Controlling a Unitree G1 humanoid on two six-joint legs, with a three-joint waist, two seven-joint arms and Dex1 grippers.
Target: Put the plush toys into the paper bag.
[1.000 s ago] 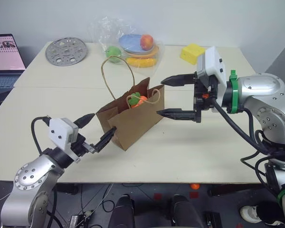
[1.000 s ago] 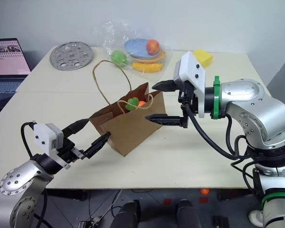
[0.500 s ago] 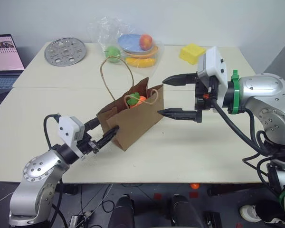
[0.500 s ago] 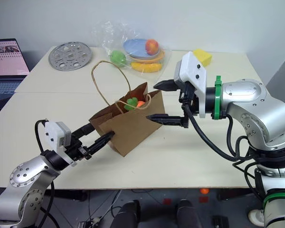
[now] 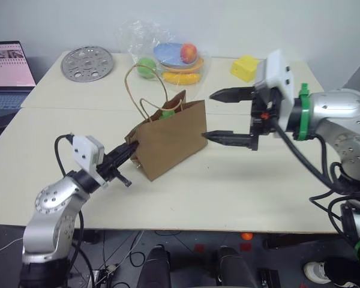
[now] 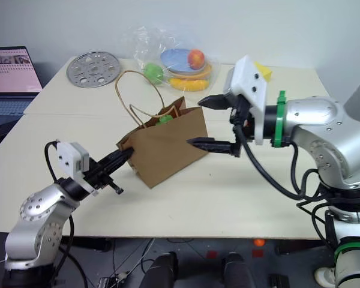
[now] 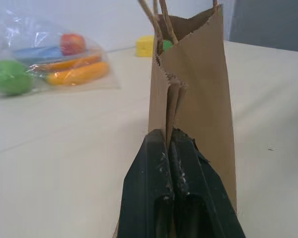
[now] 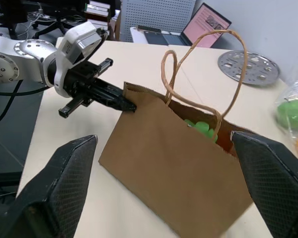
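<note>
- We see the left end effector (image 5: 127, 152) clamped on the bag's (image 5: 168, 141) near edge (bag upright on the bench (image 5: 258, 180)).
- Right end effector (image 5: 219, 115), fingers apart, beside the bag.
- A toy's green tuft (image 8: 201, 127) shows inside.

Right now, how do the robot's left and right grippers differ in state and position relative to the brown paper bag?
The left gripper is shut, pinching the brown paper bag at its side fold; the right gripper is open and holds nothing. The left sits low near the table, the right higher beside the bag's opposite end. Both have black fingers pointing toward the bag.
</note>
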